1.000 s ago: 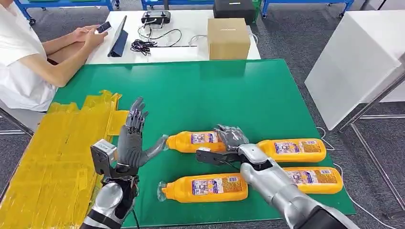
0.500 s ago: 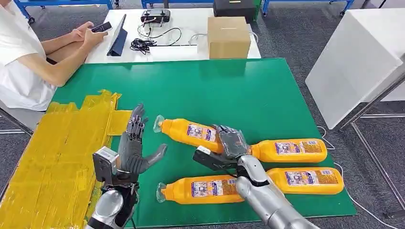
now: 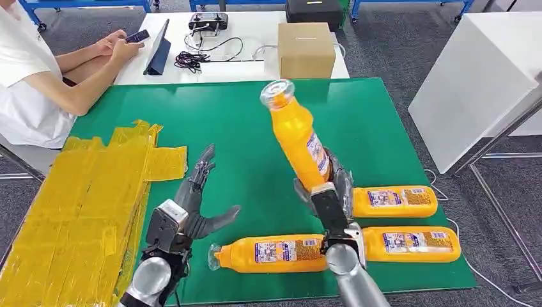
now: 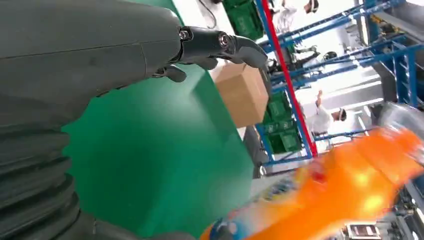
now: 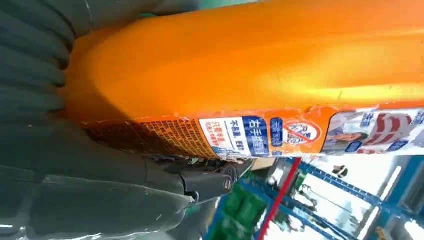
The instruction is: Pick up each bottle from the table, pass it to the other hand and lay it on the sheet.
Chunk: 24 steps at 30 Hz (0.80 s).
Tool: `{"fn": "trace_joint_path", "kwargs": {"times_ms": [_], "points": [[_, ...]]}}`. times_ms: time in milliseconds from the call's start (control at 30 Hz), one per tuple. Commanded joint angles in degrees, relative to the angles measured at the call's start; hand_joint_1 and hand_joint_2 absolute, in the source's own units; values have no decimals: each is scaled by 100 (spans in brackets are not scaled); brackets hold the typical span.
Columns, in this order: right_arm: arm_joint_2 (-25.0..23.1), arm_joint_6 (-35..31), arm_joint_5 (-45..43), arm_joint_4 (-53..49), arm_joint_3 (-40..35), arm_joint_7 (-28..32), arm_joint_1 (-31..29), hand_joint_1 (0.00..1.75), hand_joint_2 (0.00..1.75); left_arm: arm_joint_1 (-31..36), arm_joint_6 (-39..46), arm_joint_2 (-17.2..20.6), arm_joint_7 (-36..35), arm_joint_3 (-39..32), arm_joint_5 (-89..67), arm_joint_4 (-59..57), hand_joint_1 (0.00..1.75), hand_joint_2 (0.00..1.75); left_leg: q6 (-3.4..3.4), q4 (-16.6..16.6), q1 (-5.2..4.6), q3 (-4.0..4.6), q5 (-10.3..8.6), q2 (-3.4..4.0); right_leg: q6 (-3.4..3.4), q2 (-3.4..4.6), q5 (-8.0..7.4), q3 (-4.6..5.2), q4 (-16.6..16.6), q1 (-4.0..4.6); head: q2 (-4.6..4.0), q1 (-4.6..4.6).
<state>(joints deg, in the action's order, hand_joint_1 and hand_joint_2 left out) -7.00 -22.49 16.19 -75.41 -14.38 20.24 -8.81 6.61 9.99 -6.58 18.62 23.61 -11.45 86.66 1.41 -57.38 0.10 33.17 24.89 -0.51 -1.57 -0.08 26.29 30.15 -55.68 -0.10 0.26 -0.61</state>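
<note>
Right hand: the right hand (image 3: 332, 192) is clamped round the base of one orange plastic bottle with a clear cap (image 3: 297, 134), raised cap-up and tilted above the green worktop (image 3: 255, 121).
Left hand: the left hand (image 3: 195, 204) is empty, fingers spread.
Bottles: four; two lying orange bottles (image 3: 271, 252) (image 3: 393, 201) (image 3: 409, 243) near the front right corner and a third at the front middle, partly hidden by the right arm.
Sheet: one crinkled yellow sheet (image 3: 77, 204) over the left edge.
Blur: the held bottle is smeared in the left wrist view.

My arms are silver metal tubes; the left hand (image 3: 192, 204) is dark grey with slim jointed fingers, a boxy silver camera block at its wrist; the right hand (image 3: 329, 192) has a grey ribbed cover and small screws.
</note>
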Motion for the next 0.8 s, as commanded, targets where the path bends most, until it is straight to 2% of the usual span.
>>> {"fn": "trace_joint_path", "kwargs": {"times_ms": [33,133,233,400,500,800], "points": [[-30,798,-770,-392,196,330,93,175,175,460,-105,214,-17,268,231,-520,0,175,-5,2,3,-6,2,-7,1,-9,3,-10,4,3,0,0],[-47,1238,-1068,-393,-2,403,141,175,175,632,-265,206,-95,246,618,-676,0,175,-6,4,3,-11,2,-7,1,-10,4,-16,6,3,0,0],[-86,1330,-998,-155,-418,428,36,175,175,826,-492,197,-200,227,1150,-799,0,175,-10,6,9,-21,4,1,2,-4,2,-25,13,9,0,0],[-131,1367,-745,28,-1125,530,-126,175,175,1077,-687,226,-382,219,1855,-950,0,175,-13,7,11,-23,5,20,3,14,-3,-22,12,11,0,0],[-142,1176,-397,183,-1561,551,-224,175,175,1166,-736,258,-384,287,2046,-964,0,175,-10,4,7,-16,5,20,2,16,0,-14,5,7,0,0],[-74,1087,-200,272,-1703,530,-290,175,175,1173,-743,259,-377,314,2098,-961,0,175,-6,5,7,-15,3,10,-1,6,-1,-19,10,7,0,-2]]}}
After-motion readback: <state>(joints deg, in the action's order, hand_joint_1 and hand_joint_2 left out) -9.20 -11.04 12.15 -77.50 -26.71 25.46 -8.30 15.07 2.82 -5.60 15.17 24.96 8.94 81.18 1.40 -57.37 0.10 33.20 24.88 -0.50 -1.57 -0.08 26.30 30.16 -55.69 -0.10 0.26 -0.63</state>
